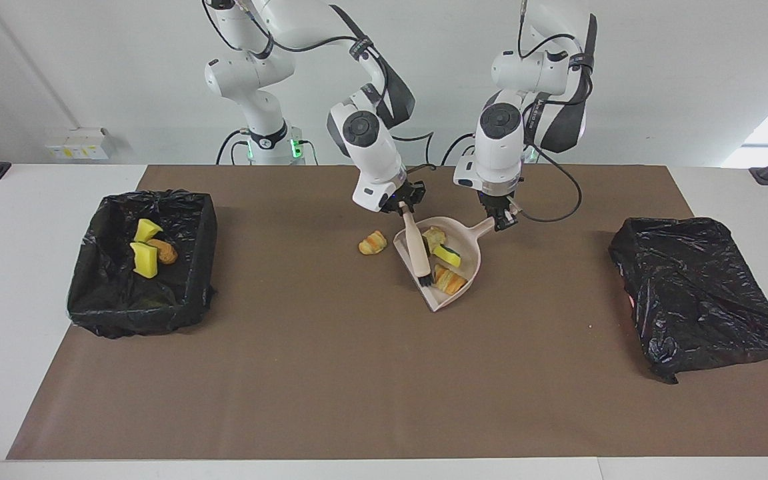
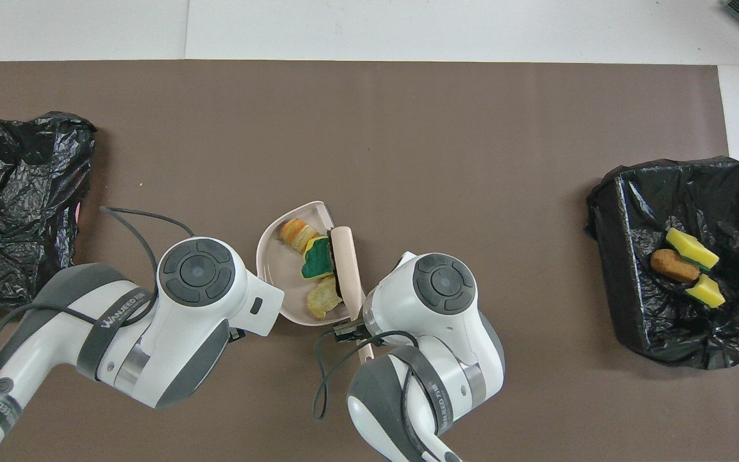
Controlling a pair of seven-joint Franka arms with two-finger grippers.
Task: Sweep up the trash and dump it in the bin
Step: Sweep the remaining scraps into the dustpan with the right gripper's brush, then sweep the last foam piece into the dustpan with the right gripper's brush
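A brown mat (image 1: 331, 373) covers most of the table (image 1: 31, 313). At the left arm's end lies a lumpy black bag (image 1: 697, 293). At the right arm's end sits the bin (image 1: 144, 303), lined w/ black plastic – inside it are two yellow sponge bits (image 1: 145, 259) and a brown bread bit (image 1: 164, 251).

Near the middle of the mat, close to the robots, sits the pink dustpan (image 1: 463, 250). The left gripper (image 1: 505, 219) is clamped on the end of the pan's handle. The pan's open edge faces the right arm's end.

The right gripper (image 1: 405, 203) is closed tight on the top of the brush (image 1: 417, 253). The brush leans down w/ its dark bristles inside the pan, along the open edge.

The trash: three bits are in the pan – a pale yellow chunk (image 1: 433, 237) nearest the robots, a green-backed sponge (image 1: 447, 254) in the middle, and an orange bread bit (image 1: 448, 280) farthest from the robots. All three lie just beside the brush, on the side toward the left arm's end.

One bit got left out – a small orange bread bit (image 1: 373, 243) lies on the mat just beside the pan, toward the bin. In the overhead view the right arm hides it.
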